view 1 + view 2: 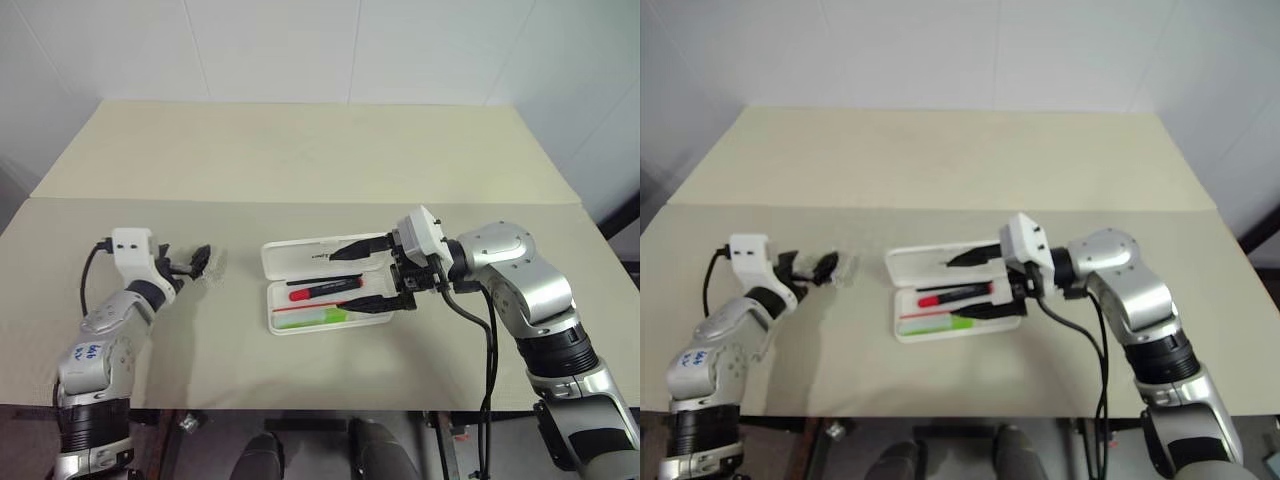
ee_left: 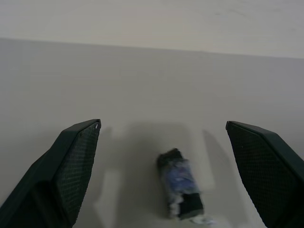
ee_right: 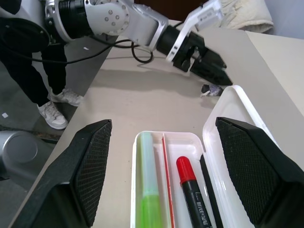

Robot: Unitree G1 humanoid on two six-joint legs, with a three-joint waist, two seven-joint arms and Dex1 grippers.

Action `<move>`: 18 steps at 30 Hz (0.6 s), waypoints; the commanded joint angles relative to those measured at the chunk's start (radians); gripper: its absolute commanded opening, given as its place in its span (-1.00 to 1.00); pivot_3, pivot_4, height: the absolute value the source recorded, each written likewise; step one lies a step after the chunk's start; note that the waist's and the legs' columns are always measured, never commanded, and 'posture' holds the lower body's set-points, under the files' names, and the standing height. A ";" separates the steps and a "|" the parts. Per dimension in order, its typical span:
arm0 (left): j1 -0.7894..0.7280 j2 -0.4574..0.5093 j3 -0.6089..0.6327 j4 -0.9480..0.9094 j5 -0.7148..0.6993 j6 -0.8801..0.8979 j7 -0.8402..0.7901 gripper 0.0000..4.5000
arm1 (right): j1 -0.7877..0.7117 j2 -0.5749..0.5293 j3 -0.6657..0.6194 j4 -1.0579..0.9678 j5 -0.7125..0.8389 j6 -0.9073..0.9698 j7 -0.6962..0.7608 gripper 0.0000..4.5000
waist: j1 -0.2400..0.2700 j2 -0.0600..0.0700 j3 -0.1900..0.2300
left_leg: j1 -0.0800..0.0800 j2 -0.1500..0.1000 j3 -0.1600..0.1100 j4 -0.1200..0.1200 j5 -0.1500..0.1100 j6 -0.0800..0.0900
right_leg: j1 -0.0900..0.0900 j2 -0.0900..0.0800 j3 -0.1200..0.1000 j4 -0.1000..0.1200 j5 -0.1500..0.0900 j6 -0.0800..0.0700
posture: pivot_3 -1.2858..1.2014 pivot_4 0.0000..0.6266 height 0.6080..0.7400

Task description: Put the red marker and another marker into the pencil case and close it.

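The left end effector point(image 1: 197, 262) stands spread wide with nothing between its fingers. It hovers low over the desk point(image 1: 300, 160) toward the left edge, pointing across the surface. Just past its tips lies a small dark, crumpled object point(image 2: 180, 190), which sits between the two fingers in the left wrist view but touches neither.

The right end effector point(image 1: 365, 276) is also spread wide and grips nothing. Its two black fingers reach in from the right, one lying over the raised lid and one over the open tray of the pencil case point(image 1: 282, 255); whether they touch the plastic cannot be told. The right forearm comes in from the desk's right side, bent at the elbow, with the wrist turned so the fingers point toward the left edge.

The pencil case lies open near the middle of the desk, closer to the near edge, its lid folded back toward the far edge. Inside the tray, the red marker point(image 1: 325, 290) lies in the compartment next to the lid, and the lime-green marker point(image 1: 322, 317) lies in the compartment nearest the near edge, parted by a thin red stripe.

The far half of the desk is bare, as is the stretch between the left end effector and the case.
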 commanded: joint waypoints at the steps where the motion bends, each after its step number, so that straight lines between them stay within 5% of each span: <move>1: -0.005 -0.012 -0.002 -0.036 0.010 0.055 0.039 1.00 | 0.012 -0.020 -0.040 -0.019 0.011 -0.018 -0.011 0.98 | 0.000 0.000 0.000 | 0.000 0.000 0.000 0.000 0.000 0.000 | 0.000 0.000 0.000 0.000 0.000 0.000 | 0.03 -0.52 1.00; 13: -0.007 -0.091 -0.032 -0.092 0.024 0.184 0.130 1.00 | 0.020 -0.029 -0.105 0.020 0.057 -0.024 -0.025 0.98 | 0.014 0.000 0.000 | 0.000 0.000 0.000 0.001 0.000 0.000 | 0.001 0.000 0.000 0.000 0.000 0.000 | 0.03 -0.52 1.00; 18: -0.040 -0.077 -0.038 -0.035 0.053 0.168 0.126 0.45 | 0.045 -0.032 -0.166 0.047 0.125 -0.025 0.010 1.00 | 0.021 0.000 0.000 | 0.001 0.000 0.000 0.001 0.000 0.000 | 0.001 0.000 0.000 0.000 0.000 0.000 | 0.03 -0.52 1.00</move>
